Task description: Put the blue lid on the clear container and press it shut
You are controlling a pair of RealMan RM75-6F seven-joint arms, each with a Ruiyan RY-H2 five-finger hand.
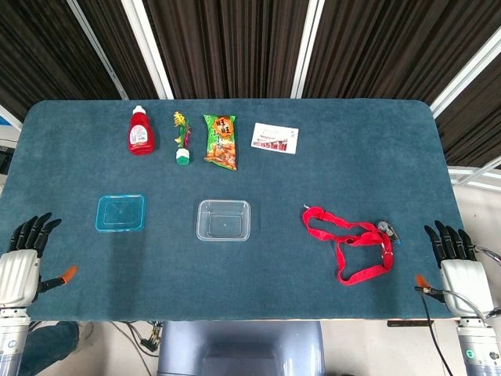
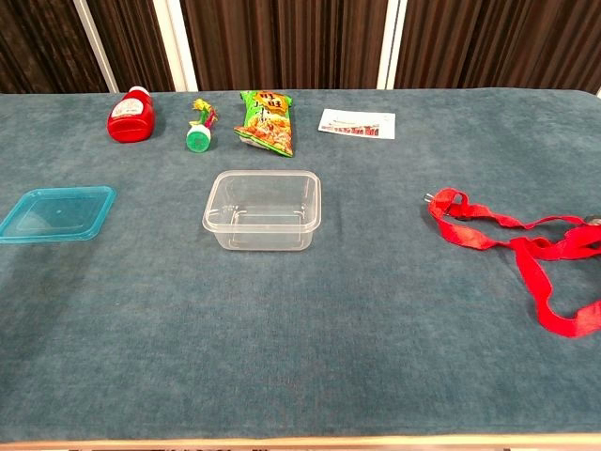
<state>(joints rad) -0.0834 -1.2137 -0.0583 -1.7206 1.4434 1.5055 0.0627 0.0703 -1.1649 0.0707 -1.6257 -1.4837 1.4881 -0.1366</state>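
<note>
The blue lid (image 1: 120,212) (image 2: 55,213) lies flat on the left part of the blue cloth. The clear container (image 1: 224,220) (image 2: 264,209) stands open-topped near the table's middle, a short way right of the lid. My left hand (image 1: 25,254) hovers at the front left corner, fingers apart and holding nothing, well left of the lid. My right hand (image 1: 458,262) is at the front right corner, fingers spread and empty, far from both objects. Neither hand shows in the chest view.
Along the back edge stand a red ketchup bottle (image 1: 141,131), a green-capped toy (image 1: 182,139), a snack bag (image 1: 221,141) and a white card (image 1: 275,139). A red lanyard (image 1: 348,243) with keys lies at the right.
</note>
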